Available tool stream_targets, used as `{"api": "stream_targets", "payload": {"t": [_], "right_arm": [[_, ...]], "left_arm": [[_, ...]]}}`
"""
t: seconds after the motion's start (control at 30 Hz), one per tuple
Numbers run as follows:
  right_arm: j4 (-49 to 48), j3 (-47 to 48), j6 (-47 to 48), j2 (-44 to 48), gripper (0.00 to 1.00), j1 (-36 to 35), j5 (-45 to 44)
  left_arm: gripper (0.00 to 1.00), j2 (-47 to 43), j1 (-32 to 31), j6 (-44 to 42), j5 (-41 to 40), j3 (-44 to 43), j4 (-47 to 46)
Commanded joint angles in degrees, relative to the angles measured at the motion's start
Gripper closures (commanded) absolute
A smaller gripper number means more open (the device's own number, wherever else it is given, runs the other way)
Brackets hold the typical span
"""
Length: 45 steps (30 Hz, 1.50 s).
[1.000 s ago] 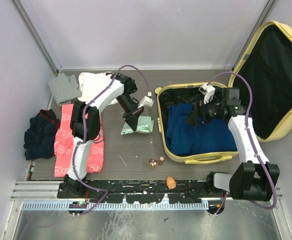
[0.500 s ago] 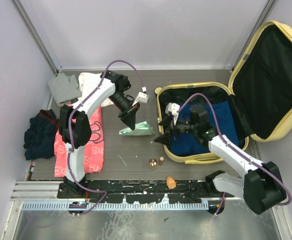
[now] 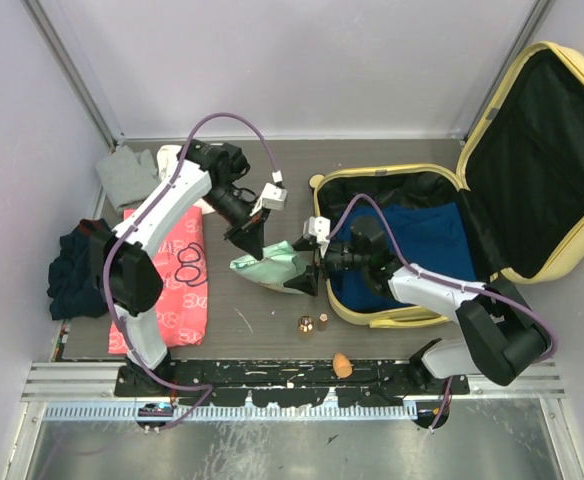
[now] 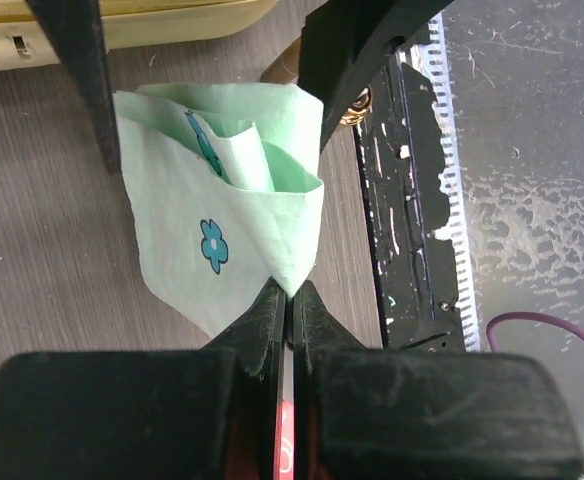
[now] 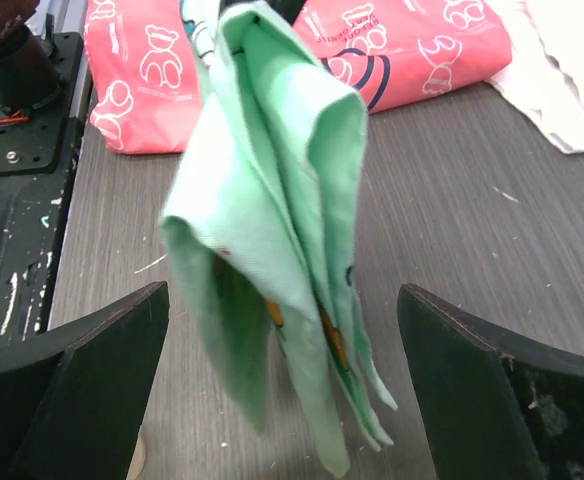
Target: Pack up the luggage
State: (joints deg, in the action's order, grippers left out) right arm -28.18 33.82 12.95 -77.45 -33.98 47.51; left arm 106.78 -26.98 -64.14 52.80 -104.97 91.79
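Observation:
The pale yellow luggage (image 3: 547, 262) lies open at the right, its lid propped up, with a dark blue garment (image 3: 422, 245) in its base. My left gripper (image 3: 249, 240) is shut on a folded mint green cloth (image 3: 270, 267) with small flower prints and holds it hanging above the table, left of the luggage. It also shows in the left wrist view (image 4: 234, 215) and the right wrist view (image 5: 272, 240). My right gripper (image 3: 302, 272) is open, one finger on each side of the hanging cloth, apart from it.
A pink printed garment (image 3: 172, 290) lies at the left, with a dark teal one (image 3: 77, 270), a grey one (image 3: 127, 175) and a white one (image 3: 187, 165). Two small copper cylinders (image 3: 312, 322) and an orange lump (image 3: 342, 365) sit near the front rail.
My right gripper has swung out of the luggage leftward to the green cloth. My left gripper has lifted the cloth off the table and carried it slightly nearer.

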Motion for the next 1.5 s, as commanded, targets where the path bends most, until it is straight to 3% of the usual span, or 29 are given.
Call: {"api": "stream_targets", "payload": {"t": [0.0,0.33,0.4,0.67,0.8,0.87,0.97,1.03,1.07,1.17,1.27,1.33,1.47], "right_arm": [[-9.3,-0.4,0.3,-0.6,0.00,-1.1,-1.4],[-12.8,-0.6,-0.3,-0.2,0.00,-3.8,-0.9],[-12.9,0.1,-1.7,-0.7,0.11,-5.2,-1.0],[-13.5,-0.2,-12.6,1.2,0.84,-7.0,-2.0],[-13.5,2.0,-19.9,3.5,0.97,-7.0,-4.5],[-12.1,3.7,-22.5,4.6,0.99,-7.0,-6.1],[-8.2,5.4,-25.0,5.9,1.00,-6.8,-7.0],[-6.4,5.9,-26.3,6.4,0.99,-6.6,-6.7],[-5.6,6.0,-26.6,6.6,0.99,-6.4,-6.5],[-3.4,6.4,-26.4,7.0,0.99,-6.0,-7.1],[-0.6,7.9,-25.4,6.8,0.99,-5.7,-6.8],[1.3,9.1,-24.7,6.6,0.99,-5.7,-5.7],[2.5,10.7,-25.0,6.5,0.99,-5.7,-2.7]], "left_arm": [[1.00,-5.3,0.3,-2.1,1.9,0.7,10.1],[1.00,-9.9,0.2,-1.7,-0.2,2.2,10.0],[1.00,-9.5,0.5,0.0,1.3,1.1,10.1],[1.00,-4.7,9.0,6.8,11.4,-4.5,10.1],[0.99,-2.3,9.6,8.9,13.1,-4.3,10.0],[0.89,-0.7,10.7,13.1,13.8,-4.3,8.9],[0.57,1.6,15.8,23.0,14.7,-5.8,5.1],[0.19,0.2,21.7,31.6,15.8,-6.1,-2.5],[0.10,-1.4,24.3,35.5,15.8,-5.1,-7.0],[0.00,-9.6,27.8,39.2,9.3,-0.1,-18.8],[0.02,-20.7,27.2,37.9,5.2,9.3,-29.2],[0.02,-27.4,23.9,32.9,2.3,14.8,-31.8],[0.02,-39.7,11.4,25.3,-5.5,25.5,-37.4]]}}
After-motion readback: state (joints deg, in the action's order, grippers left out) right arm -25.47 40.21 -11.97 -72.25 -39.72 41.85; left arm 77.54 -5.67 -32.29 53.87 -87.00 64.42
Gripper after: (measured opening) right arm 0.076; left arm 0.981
